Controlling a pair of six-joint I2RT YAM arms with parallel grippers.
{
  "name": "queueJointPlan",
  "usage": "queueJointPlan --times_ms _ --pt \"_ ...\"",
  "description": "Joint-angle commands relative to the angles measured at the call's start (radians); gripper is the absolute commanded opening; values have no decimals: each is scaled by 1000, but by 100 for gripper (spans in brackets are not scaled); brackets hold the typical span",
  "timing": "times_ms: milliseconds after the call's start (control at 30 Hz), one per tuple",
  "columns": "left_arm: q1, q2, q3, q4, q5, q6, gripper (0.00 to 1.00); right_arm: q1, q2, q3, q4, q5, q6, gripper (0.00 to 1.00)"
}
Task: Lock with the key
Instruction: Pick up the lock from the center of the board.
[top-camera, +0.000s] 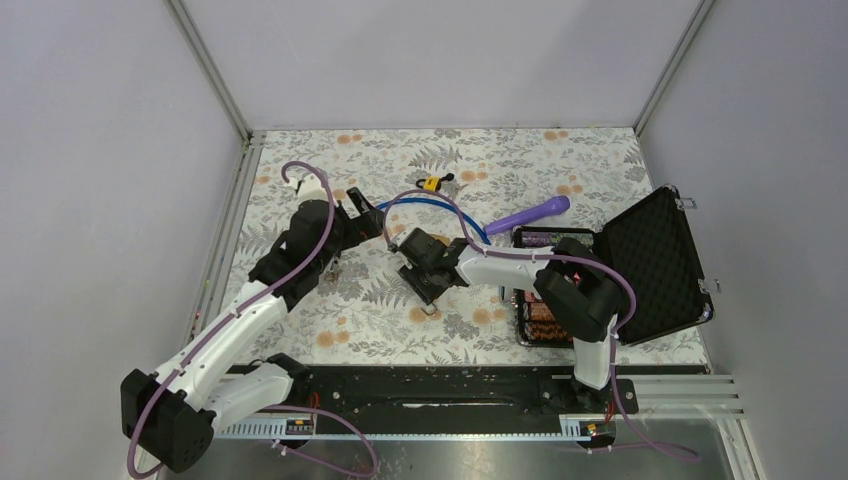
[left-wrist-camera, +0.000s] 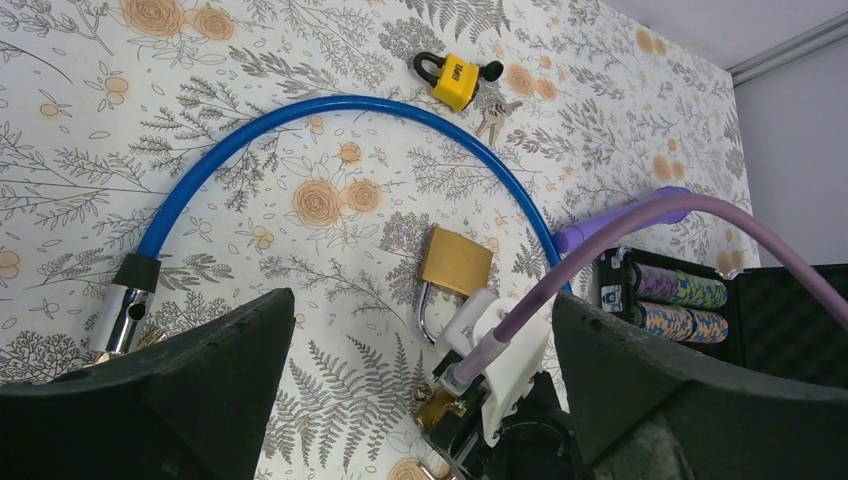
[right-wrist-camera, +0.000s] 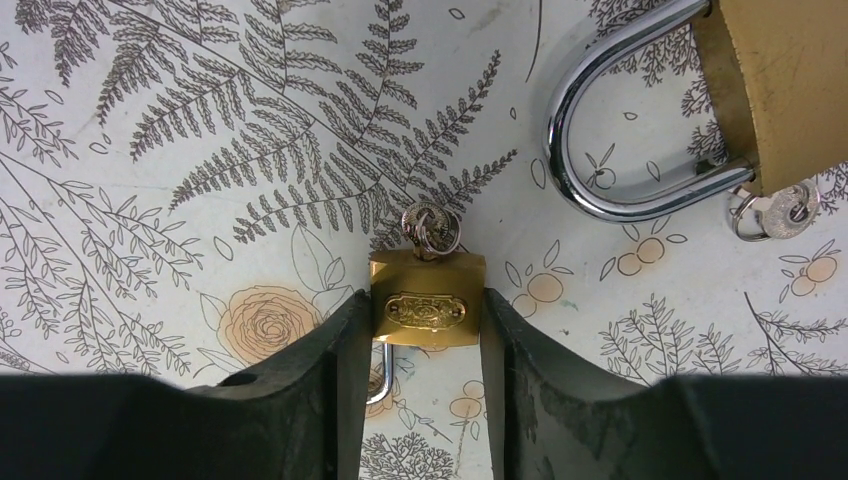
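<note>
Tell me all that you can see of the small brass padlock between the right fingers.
The small padlock looks like brass, with an embossed oval plate on its face. A key ring sits at its far end; part of a silvery shackle shows at the near end. The right fingers press both its sides.

— Where is the top view set?
— High above and behind the arm bases, looking down over the whole table (top-camera: 560, 160).
— And the left wrist?
— Raised above the table, looking out between the fingers (left-wrist-camera: 200, 390) of the left hand (left-wrist-camera: 420, 305), facing far and right.
— The right wrist?
— Straight down, very near the small brass padlock (right-wrist-camera: 427, 310). Both wrist views share the large brass padlock (left-wrist-camera: 455, 262) and the table around it.
</note>
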Motion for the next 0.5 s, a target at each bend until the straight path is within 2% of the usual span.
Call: queueJointPlan --times_ms 0,267,367,467 --pt "5 -23 -3 -7 27 8 99 4 17 -1 -89 26 -10 40" --pt "8 -64 -33 -85 134 -18 99 4 -206 -95 11 -14 -80 38" --pt "12 -80 -49 -98 241 -12 99 5 -311 -128 29 -75 -153 39" --pt "14 -76 -54 -89 410 19 99 3 -390 -138 25 -144 -203 39"
